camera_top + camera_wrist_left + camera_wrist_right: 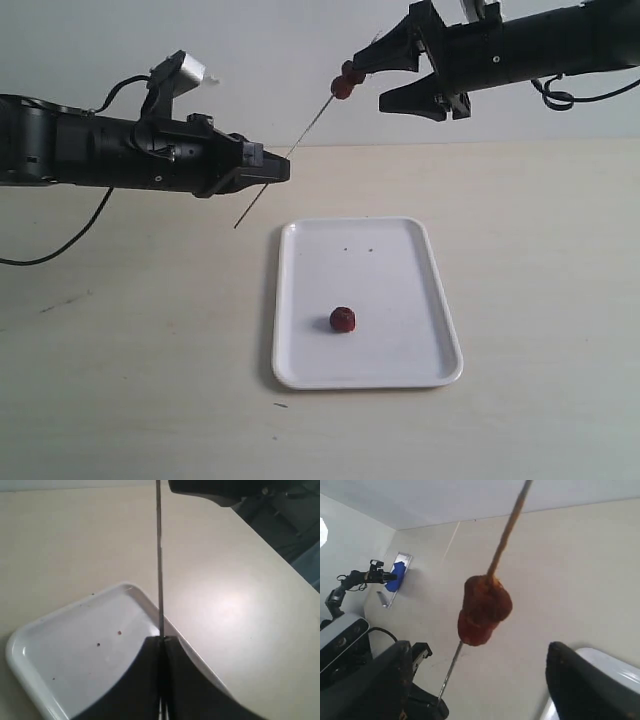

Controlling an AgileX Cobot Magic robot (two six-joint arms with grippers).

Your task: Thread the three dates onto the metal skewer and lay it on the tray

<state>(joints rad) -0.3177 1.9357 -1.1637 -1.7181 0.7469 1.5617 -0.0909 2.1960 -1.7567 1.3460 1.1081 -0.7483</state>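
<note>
**Thin straight grey metal skewer** [300,141]: held tilted in the air above the pale beige tabletop [130,380]. In the exterior view its lower tip shows just left of the tray's far left corner, and its upper end rises to the right.

**Left gripper** [280,168]: black jaws pressed tight on the skewer's lower part, with a short length sticking out below the grip.

**2 wrinkled reddish-brown dates** [343,85]: threaded on the skewer near its upper end, touching each other.

**Right gripper** [370,83]: jaws spread wide, holding nothing. In the right wrist view the 2 dates sit in the gap between its black fingers [385,685], touching neither.

**Flat white rectangular plastic tray** [400,270]: flat on the tabletop, below the arms, with bare surface off all 4 rims.

**1 loose date** [343,319]: on the tray floor, nearer the front rim, with open white room all round it.
</note>
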